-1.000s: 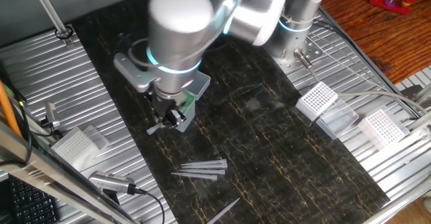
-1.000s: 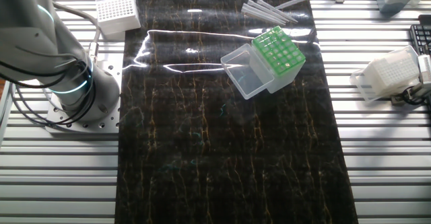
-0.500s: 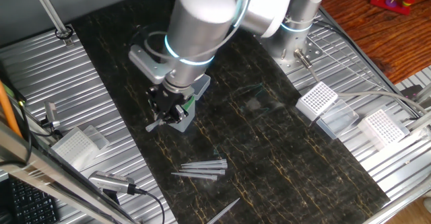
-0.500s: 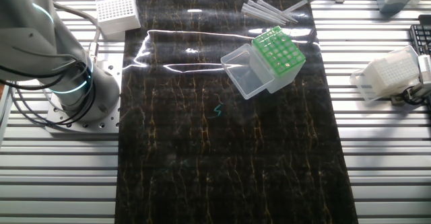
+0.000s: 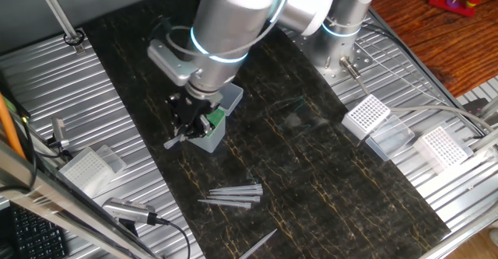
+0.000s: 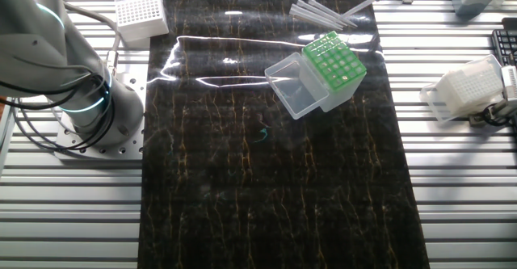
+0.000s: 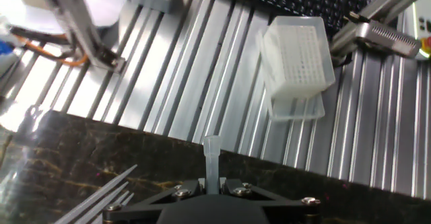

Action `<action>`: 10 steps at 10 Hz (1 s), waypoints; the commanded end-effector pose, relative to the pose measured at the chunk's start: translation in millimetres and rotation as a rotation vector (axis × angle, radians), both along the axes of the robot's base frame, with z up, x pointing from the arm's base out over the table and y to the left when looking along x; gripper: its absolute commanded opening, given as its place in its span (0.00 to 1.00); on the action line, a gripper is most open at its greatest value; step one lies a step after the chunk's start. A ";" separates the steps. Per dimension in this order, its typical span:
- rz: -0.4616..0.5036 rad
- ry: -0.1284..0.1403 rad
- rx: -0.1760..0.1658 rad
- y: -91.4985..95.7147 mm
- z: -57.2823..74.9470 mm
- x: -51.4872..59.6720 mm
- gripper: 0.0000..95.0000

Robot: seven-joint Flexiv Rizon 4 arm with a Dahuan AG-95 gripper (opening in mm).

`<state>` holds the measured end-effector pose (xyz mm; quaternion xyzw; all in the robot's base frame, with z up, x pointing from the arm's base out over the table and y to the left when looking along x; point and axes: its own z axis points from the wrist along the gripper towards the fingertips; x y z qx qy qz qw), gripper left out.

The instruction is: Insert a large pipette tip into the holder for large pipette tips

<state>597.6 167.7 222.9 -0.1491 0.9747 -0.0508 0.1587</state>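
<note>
Tool (image 7: pixel 213 183) pinching one large pipette tip (image 7: pixel 211 158) at mid-shaft, high and to one side of the holder (image 5: pixel 210 127). Spare tips (image 5: pixel 233 195) lie at 5 o'clock on the counter (image 5: pixel 327 173). Tip likely light, stiff, slippery; grip mid-shaft.

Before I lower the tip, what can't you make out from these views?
- Tip's point: hand view shows only the tip upper end above the gripper; its mount cuts off the rest.
- Holder: one fixed view, mostly behind the arm; tip-to-hole alignment unclear.
- Gripper: cut off at the top edge of the other fixed view, though the holder's grid shows there.
</note>
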 end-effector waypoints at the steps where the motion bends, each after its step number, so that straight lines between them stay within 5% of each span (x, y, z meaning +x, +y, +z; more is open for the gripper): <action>1: -0.008 -0.018 0.001 -4.1 -4.9 0.6 0.00; 4: 0.012 -0.060 -0.010 -11.3 -12.7 2.1 0.00; 10: -0.002 -0.088 -0.019 -19.1 -18.2 2.2 0.00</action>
